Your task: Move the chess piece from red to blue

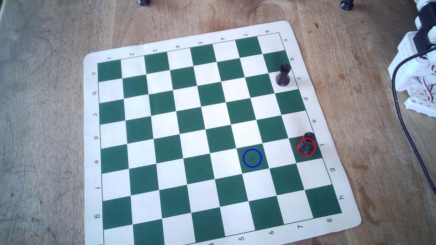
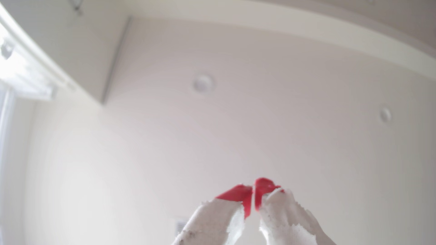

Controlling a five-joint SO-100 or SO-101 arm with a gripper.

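Two views show very different things. The overhead view gives the wooden tabletop (image 1: 47, 94) and on it the green and cream chessboard mat (image 1: 92, 132), whose lower edge is cut off by the frame. At the right edge of this view stands the white base of the arm (image 1: 410, 77), only partly inside the picture, with a black cable (image 1: 405, 132) running down beside it. The jaws are not seen here.

The wrist view looks upward at a pale ceiling (image 2: 212, 129) with two round fittings, and it shows nothing of the board. From its bottom edge rise the jaws (image 2: 253, 200), wrapped in white cloth with red tips. The tips stand almost together, with only a thin slit between them, and nothing is held between them. This view is soft and blurred.

On the board, the chess piece (image 1: 307, 142) stands upright on a green square in the last column at the right, and the red circle (image 1: 306, 147) lies over its base. The blue circle (image 1: 252, 158) is on a green square two columns to the left, with nothing on it. Another black piece (image 1: 283, 75) stands higher up in the same right column. Two dark feet (image 1: 144, 2) at the top edge are cut off, and I cannot tell what they belong to.
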